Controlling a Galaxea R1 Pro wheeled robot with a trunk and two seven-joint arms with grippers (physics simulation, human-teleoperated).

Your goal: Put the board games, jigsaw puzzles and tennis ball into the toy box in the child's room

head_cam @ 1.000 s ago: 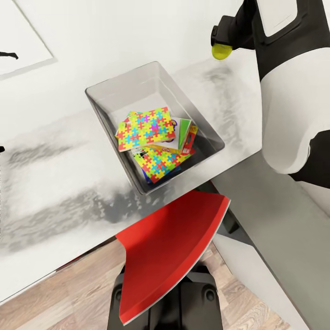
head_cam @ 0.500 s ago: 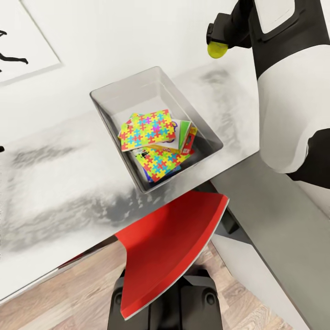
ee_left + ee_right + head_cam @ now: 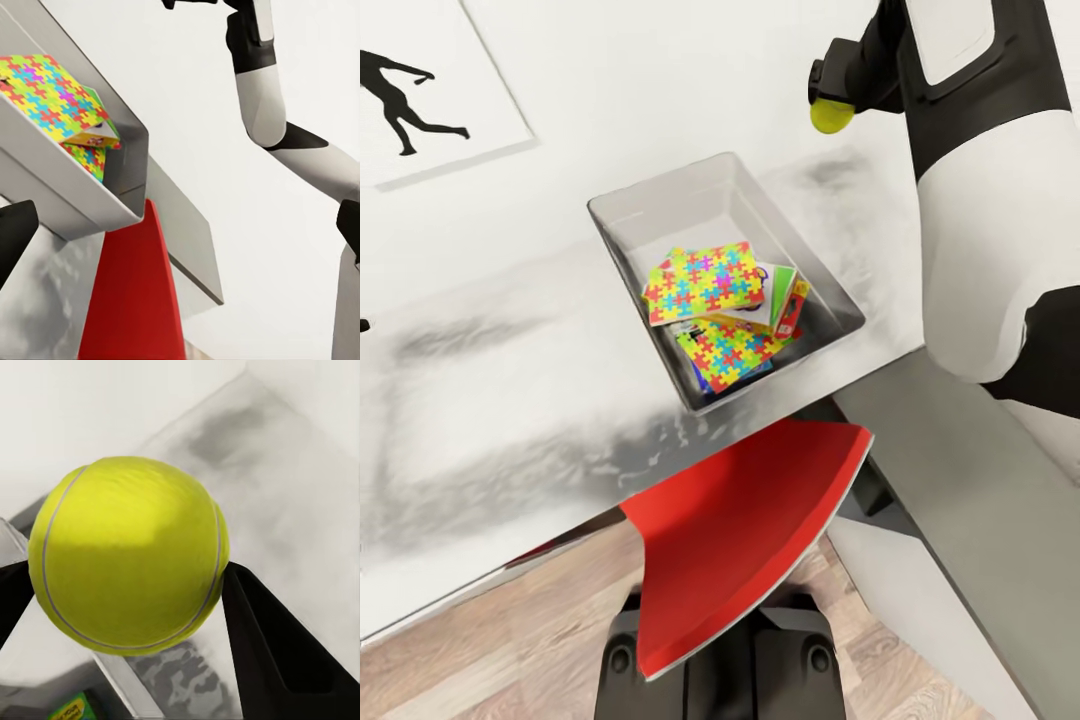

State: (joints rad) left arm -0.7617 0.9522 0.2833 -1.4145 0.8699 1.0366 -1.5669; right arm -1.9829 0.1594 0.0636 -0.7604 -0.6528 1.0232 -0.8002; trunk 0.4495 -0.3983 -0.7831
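Right end effector [image 3: 830,108] is clamped on the tennis ball [image 3: 831,115], one dark finger [image 3: 277,645] pressed to each side of it in the right wrist view; the ball hangs in the air above the bench [image 3: 490,400], off the bin's far right corner, roughly at 1 o'clock from the toy box [image 3: 650,205] in the head view. Judged purpose: the ball is carried high so it clears the sloping wall before release, and it is not yet over the opening. The right arm [image 3: 970,220] reaches up and forward from the right edge of the head view, forearm steep, wrist turned so the fingers point down toward the bench. The toy box sits on the bench near its front edge, long axis running about 11 to 5 o'clock. Inside lie two jigsaw puzzles [image 3: 706,281], the upper overlapping the lower, heaped at the 5 o'clock end, with green, red and blue edges of the board games [image 3: 788,300] showing beneath and beside them; the 11 o'clock end is bare, a likely landing spot. Left end effector [image 3: 11,240]: one dark finger at each side edge of the left wrist view, spread wide open with nothing between them. A red chair back [image 3: 745,530] stands at 6 o'clock of the bin, tucked below the bench.
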